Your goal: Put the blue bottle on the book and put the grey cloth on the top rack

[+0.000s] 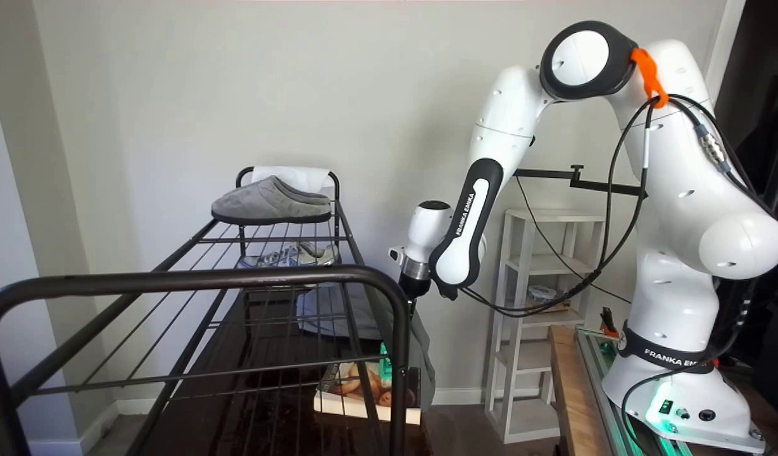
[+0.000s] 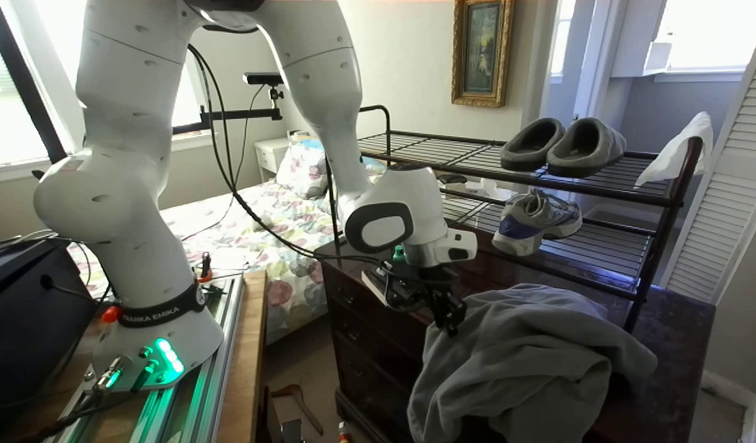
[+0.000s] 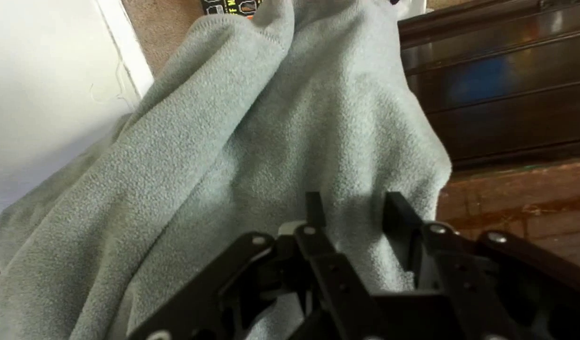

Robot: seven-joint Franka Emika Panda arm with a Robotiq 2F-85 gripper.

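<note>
Tool (image 3: 355, 208) spread apart at the grey cloth (image 2: 519, 369), fabric heaped on dresser (image 2: 673, 344), lower than the top rack (image 2: 442, 149)

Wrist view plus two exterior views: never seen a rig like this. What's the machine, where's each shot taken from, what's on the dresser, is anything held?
The machine is one white robot arm ending in a black gripper. Both exterior views come from outside the robot, from different places; the wrist view is taken from the arm itself, looking past the gripper. On the dark dresser lies a bunched grey cloth, partly hanging over the edge. A black rack stands there too, with slippers on its top tier and at least one sneaker below. A bottle appears to stand on a book. As for holding: the gripper's jaws stand apart, with cloth visible between them, so no firm hold shows.
</note>
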